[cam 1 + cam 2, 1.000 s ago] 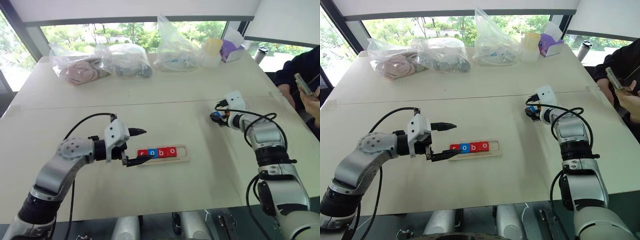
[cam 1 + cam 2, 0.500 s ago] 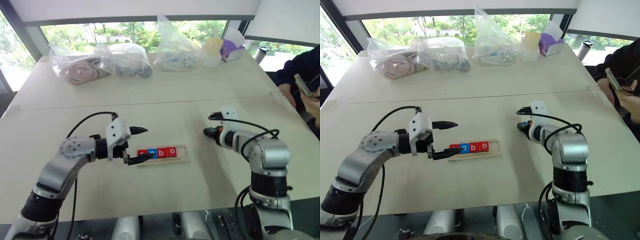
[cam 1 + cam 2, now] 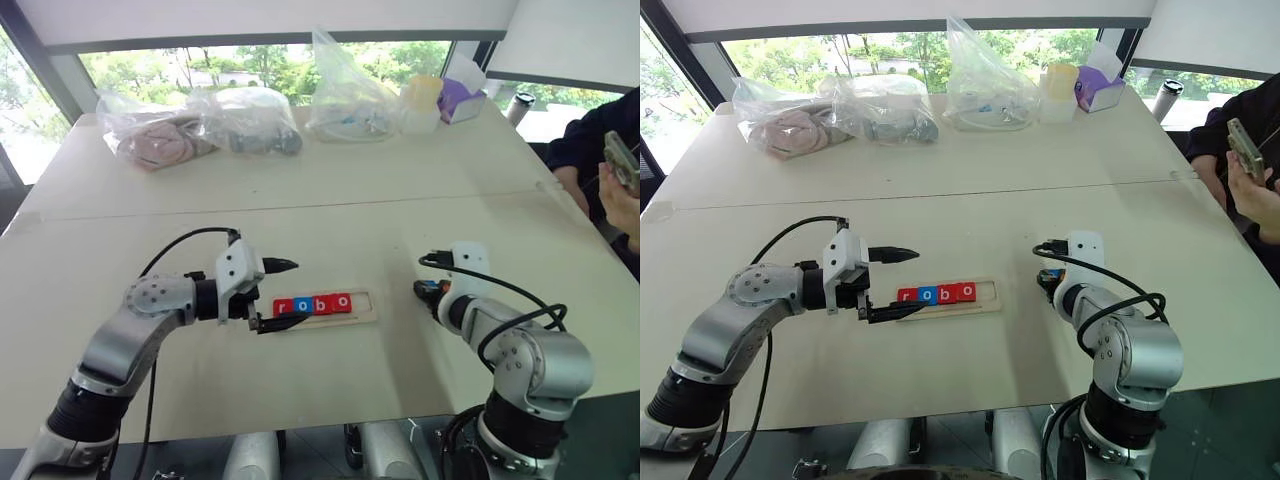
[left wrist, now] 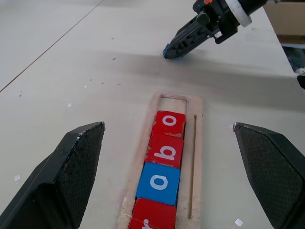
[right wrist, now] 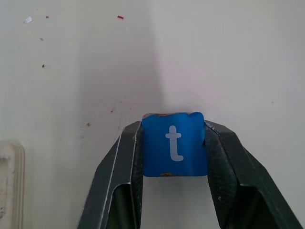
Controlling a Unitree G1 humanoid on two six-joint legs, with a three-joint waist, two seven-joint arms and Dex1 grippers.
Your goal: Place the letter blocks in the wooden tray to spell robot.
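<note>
The wooden tray [image 3: 372, 312] lies mid-table with four letter blocks in a row: a red r [image 3: 283, 306], a blue o [image 3: 302, 305], a red b [image 3: 322, 303] and a red o [image 3: 342, 300]. Its right-end slot is bare. My left gripper [image 3: 300, 290] stands open at the tray's left end, one finger [image 4: 71, 162] on either side of it and touching no block. A little to the right of the tray, my right gripper [image 3: 425, 291] is shut on the blue t block [image 5: 174, 143], low over the table.
Several clear plastic bags [image 3: 250, 118] of items, a yellow-lidded cup [image 3: 424, 102] and a purple box [image 3: 458, 100] line the table's far side. A person holding a phone [image 3: 622, 160] sits at the right edge. Bare tabletop surrounds the tray.
My right gripper has pulled back toward the near edge of the table and slightly toward the tray, carrying the blue t block. The left gripper has stayed put.
</note>
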